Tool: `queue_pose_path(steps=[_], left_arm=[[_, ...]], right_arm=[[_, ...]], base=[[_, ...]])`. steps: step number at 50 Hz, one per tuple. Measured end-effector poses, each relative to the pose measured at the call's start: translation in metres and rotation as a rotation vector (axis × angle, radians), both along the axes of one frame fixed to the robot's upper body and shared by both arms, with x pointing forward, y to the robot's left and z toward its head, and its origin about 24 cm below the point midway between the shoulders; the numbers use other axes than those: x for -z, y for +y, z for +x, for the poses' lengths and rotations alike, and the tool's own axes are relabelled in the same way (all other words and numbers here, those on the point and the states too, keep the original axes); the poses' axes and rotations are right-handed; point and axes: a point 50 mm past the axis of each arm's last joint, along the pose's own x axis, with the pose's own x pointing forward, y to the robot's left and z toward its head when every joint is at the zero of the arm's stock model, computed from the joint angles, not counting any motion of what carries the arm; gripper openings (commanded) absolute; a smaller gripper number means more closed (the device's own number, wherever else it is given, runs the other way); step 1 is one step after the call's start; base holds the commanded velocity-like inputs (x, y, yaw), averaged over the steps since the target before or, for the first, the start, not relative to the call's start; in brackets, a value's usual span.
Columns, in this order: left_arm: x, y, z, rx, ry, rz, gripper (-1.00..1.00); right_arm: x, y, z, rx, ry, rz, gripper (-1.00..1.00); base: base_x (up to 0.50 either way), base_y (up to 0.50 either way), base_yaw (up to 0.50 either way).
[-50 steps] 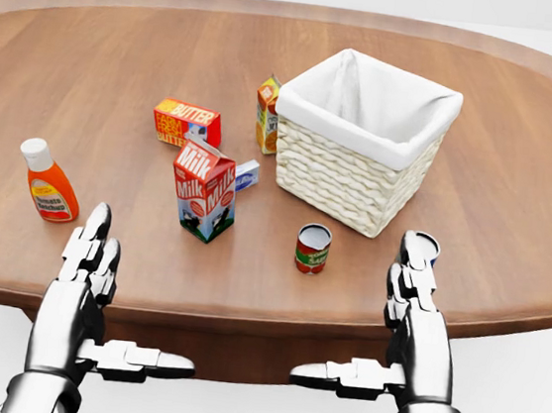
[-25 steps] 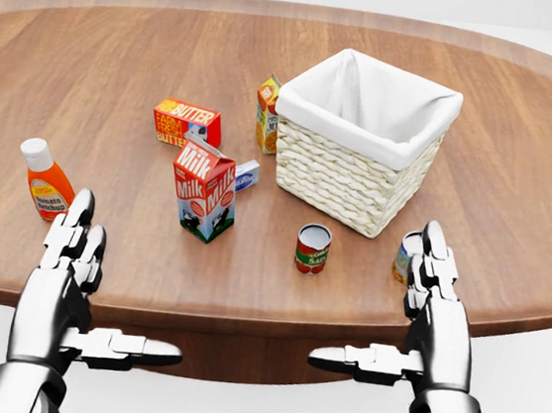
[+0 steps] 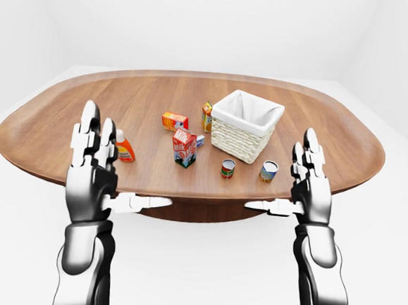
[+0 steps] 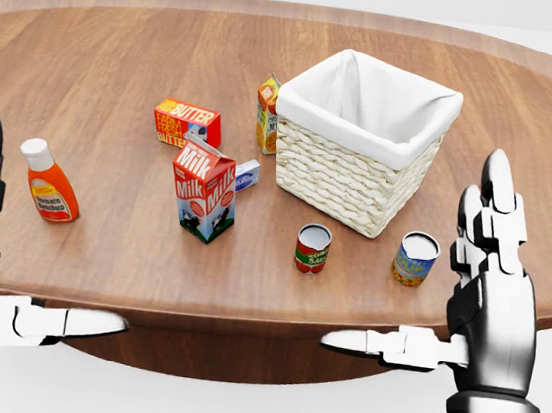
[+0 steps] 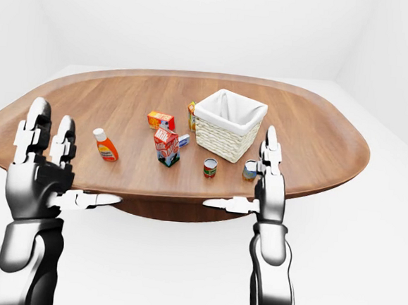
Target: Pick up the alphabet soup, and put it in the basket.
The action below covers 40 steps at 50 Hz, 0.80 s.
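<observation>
**A:** Left-eye view first. How many of each on the table (image 3: 55, 151)?

**B:** One white-lined wicker basket (image 3: 244, 133) and two cans: the alphabet soup (image 3: 268, 172) and a red-labelled can (image 3: 227, 169).

**A:** And the head view?

**B:** Two cartons, milk (image 4: 204, 190) and juice (image 4: 267, 114). One butter box (image 4: 187, 123), one orange sauce bottle (image 4: 49, 183), and one small blue box (image 4: 248, 173) behind the milk. The soup stands upright, long axis vertical and lid up, near the table's bottom edge, just below the basket's right corner.

**A:** Right-eye view, the hands?

**B:** The left hand (image 5: 39, 175) and right hand (image 5: 268, 186) are both spread: fingers straight up, thumbs pointing inward, holding nothing. The right one is held well short of the soup, without touching it.
</observation>
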Motion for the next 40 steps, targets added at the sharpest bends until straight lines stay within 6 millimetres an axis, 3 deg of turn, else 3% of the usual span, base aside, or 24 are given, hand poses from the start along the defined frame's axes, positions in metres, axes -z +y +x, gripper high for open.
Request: queue_pose_path(steps=[20,40], left_arm=[[-0.013,0.002,-0.009,-0.009,-0.066,0.003,1.0],[-0.017,0.002,-0.012,-0.01,-0.085,0.003,1.0]], right_arm=[[-0.011,0.002,-0.007,-0.017,-0.049,0.006,1.0],[-0.011,0.003,-0.008,-0.017,-0.048,-0.005,1.0]], base=[[0.0,-0.07,0.0],[0.0,-0.34,0.0]])
